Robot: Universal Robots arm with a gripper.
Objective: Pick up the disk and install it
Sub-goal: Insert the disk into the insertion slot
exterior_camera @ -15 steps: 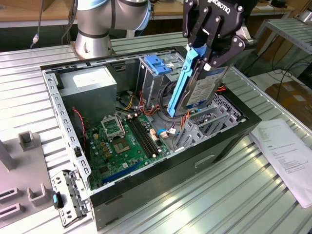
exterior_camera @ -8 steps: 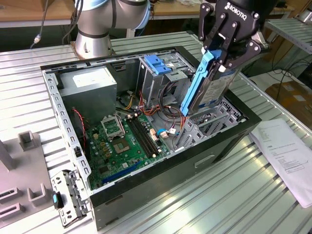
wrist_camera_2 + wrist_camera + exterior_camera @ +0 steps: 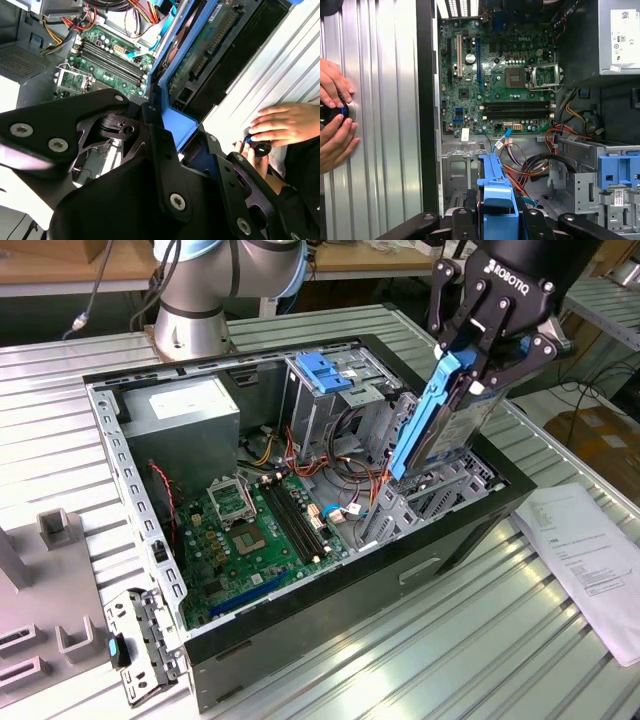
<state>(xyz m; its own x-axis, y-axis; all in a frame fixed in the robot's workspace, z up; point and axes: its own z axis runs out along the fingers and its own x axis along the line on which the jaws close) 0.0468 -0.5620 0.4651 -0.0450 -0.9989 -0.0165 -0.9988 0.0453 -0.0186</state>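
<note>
The disk (image 3: 440, 430), a grey drive in a bright blue carrier rail, hangs tilted and nearly on edge over the open computer case (image 3: 470, 530) at the exterior view's right. Its lower end dips into the drive bay beside the metal cage. My gripper (image 3: 466, 362) is shut on the disk's upper end. In the first wrist view the blue carrier (image 3: 497, 197) rises between the black fingers (image 3: 462, 220). In the second wrist view the carrier (image 3: 177, 125) and the disk's green circuit side (image 3: 210, 45) run away from the gripper (image 3: 170, 137).
The motherboard (image 3: 260, 530) lies on the case floor with red and orange cables (image 3: 530, 167) near the bay. A blue handle (image 3: 325, 370) tops the drive cage. A person's hands (image 3: 332, 117) rest on a black knob on the ribbed table. A paper sheet (image 3: 590, 555) lies at the exterior view's right.
</note>
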